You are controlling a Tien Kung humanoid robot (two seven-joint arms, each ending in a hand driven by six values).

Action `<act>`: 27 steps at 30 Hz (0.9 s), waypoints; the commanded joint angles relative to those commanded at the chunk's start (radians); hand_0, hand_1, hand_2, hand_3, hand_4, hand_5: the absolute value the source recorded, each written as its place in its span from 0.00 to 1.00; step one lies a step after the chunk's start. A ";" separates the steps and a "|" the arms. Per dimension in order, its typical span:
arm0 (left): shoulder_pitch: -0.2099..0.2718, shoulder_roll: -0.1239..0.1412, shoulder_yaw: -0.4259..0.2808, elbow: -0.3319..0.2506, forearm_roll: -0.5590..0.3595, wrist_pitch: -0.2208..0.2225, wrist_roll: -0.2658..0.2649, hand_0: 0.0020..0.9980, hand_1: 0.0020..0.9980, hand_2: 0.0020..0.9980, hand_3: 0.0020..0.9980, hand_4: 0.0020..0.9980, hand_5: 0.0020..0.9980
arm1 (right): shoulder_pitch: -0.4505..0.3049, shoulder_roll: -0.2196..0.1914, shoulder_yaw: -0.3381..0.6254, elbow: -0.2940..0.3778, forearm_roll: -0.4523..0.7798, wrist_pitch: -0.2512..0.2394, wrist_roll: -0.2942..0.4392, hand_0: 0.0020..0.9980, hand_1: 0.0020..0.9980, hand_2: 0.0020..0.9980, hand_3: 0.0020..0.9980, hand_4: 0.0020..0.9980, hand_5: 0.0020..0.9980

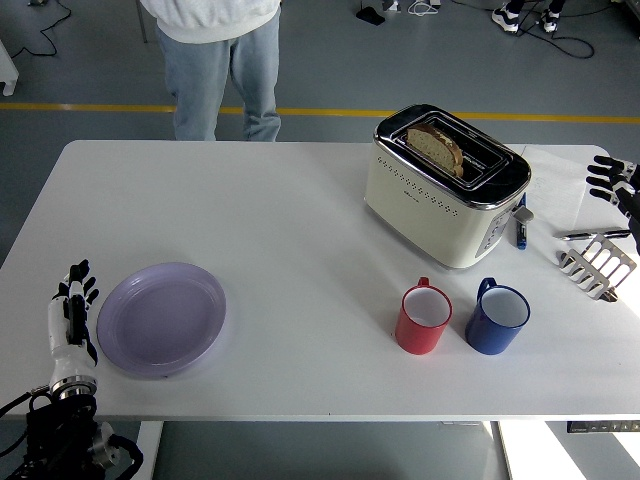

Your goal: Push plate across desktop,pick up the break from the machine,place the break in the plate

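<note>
**Left hand beside plate, bread in toaster**

Left hand (72, 320): fingers (79, 281) straight and loosely spread, pointing toward 12 o'clock, grasping nothing. Hand sits at the table's 8 o'clock corner, just beside the plate's 9 o'clock rim; contact with the rim cannot be told. White wrist section and black forearm run down to the picture's bottom left.

Right hand (612, 182): dark fingers and part of the hand show at the 3 o'clock edge, extended toward 9 o'clock, relaxed, empty. They hang over the table's right end, well apart from the toaster.

Plate (162, 318): pale lilac, round, empty, flat on the white table (280, 230) at roughly 8 o'clock from the table's middle, near the near edge.

Toaster (446, 184): cream body, chrome top, at 2 o'clock from the table's middle, set at an angle. Bread (436, 144): one browned slice standing in the slot, upper part above the chrome.

Red mug (424, 317) and blue mug (497, 317): side by side at 6 o'clock from the toaster, close but apart, both upright, handles toward 12 o'clock.

Metal rack (598, 264): at 3 o'clock of the toaster, near the right edge. Dark pen-like object (521, 227) lies just beside the toaster's right end.

Person (222, 50): stands at the far side, 11 o'clock, in jeans and a light top; hands out of frame.
</note>
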 joint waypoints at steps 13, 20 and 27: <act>-0.005 -0.006 0.054 0.019 -0.025 -0.007 -0.001 0.84 0.88 0.92 0.84 0.62 1.00 | -0.003 0.000 -0.006 0.001 0.001 0.001 0.000 0.81 0.75 0.74 0.72 0.42 0.60; -0.004 -0.005 0.072 0.018 -0.028 -0.007 -0.002 0.83 0.88 0.92 0.84 0.62 1.00 | -0.008 0.001 -0.014 0.000 0.002 0.001 0.000 0.81 0.75 0.73 0.72 0.42 0.60; -0.004 -0.002 0.091 0.015 -0.030 -0.015 0.001 0.83 0.88 0.91 0.84 0.62 1.00 | -0.010 0.004 -0.020 -0.001 0.001 0.001 0.000 0.81 0.75 0.73 0.72 0.42 0.60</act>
